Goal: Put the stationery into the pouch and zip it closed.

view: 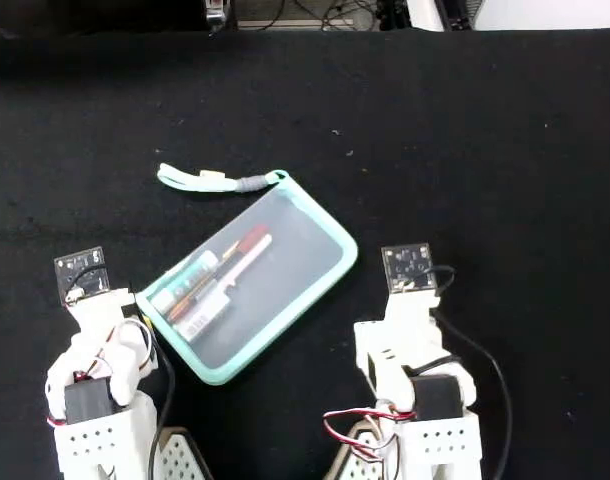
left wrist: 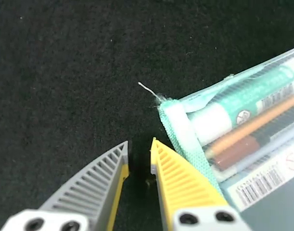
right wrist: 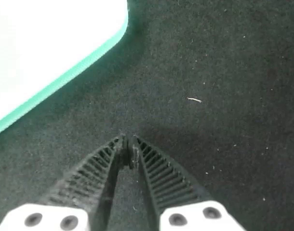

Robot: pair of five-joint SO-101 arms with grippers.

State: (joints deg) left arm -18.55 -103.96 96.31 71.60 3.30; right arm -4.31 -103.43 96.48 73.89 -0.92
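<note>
Left jaws: mine are all but closed, with a thin dark slit between the grey and yellow tips, and they hold nothing. They hang low over the tabletop point(left wrist: 65, 72), just beside the near-left corner of the pouch point(left wrist: 178, 130) and not touching it.

Right jaws: the tips are drawn together and they are empty too. They sit over bare cloth, near the right side of the pouch point(right wrist: 50, 53) but apart from its green edge.

Left arm point(view: 95, 350): it is at the near left of the tabletop point(view: 465, 150), with its wrist close to the pouch's near-left end.

Right arm point(view: 410, 340): it is at the near right, beside the pouch's right corner.

Pouch point(view: 295, 270): it lies flat in the middle between my two arms, turned on a slant. It has a mint-green border and a clear face. I cannot tell whether the zip is shut.

Stationery point(view: 215, 280): it is inside the pouch, bunched along its left half. Up close I see a green and white tube point(left wrist: 243, 103) lying beside an orange stick point(left wrist: 253, 127), with a barcode label nearer to me.

Strap point(view: 200, 181): mint-coloured, it runs left from the pouch's far corner and lies flat on the cloth.

Tabletop: it is covered in black cloth, with a few pale specks of lint.
</note>
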